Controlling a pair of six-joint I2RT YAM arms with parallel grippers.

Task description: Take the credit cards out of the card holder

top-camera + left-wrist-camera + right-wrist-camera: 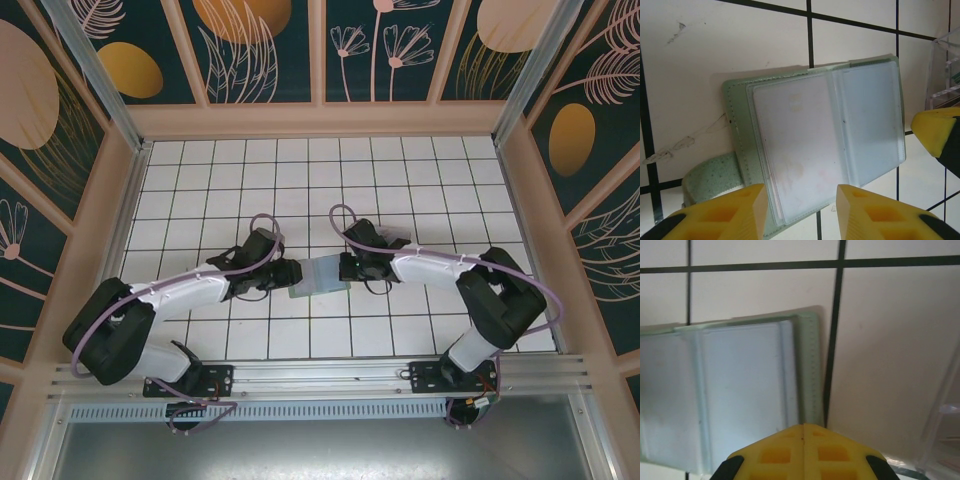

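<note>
The card holder [318, 277] lies open and flat on the tiled floor between my two grippers. In the left wrist view the sage-green card holder [825, 125] shows milky plastic sleeves and a closure strap [705, 177] at its lower left. The credit cards are hidden behind the cloudy sleeves. My left gripper [800, 195] stands open over the holder's near edge, and a sleeve corner lies between its yellow fingers. My right gripper [802, 427] is shut, its tips together at the green right border of the card holder [740, 385]. From above, the left gripper [293, 272] and right gripper [345, 267] face each other.
A clear plastic box [945, 65] stands just past the holder's right side, close by the right arm [393, 237]; its edge also appears in the right wrist view [942, 430]. Wooden walls ring the white tiled floor [300, 180].
</note>
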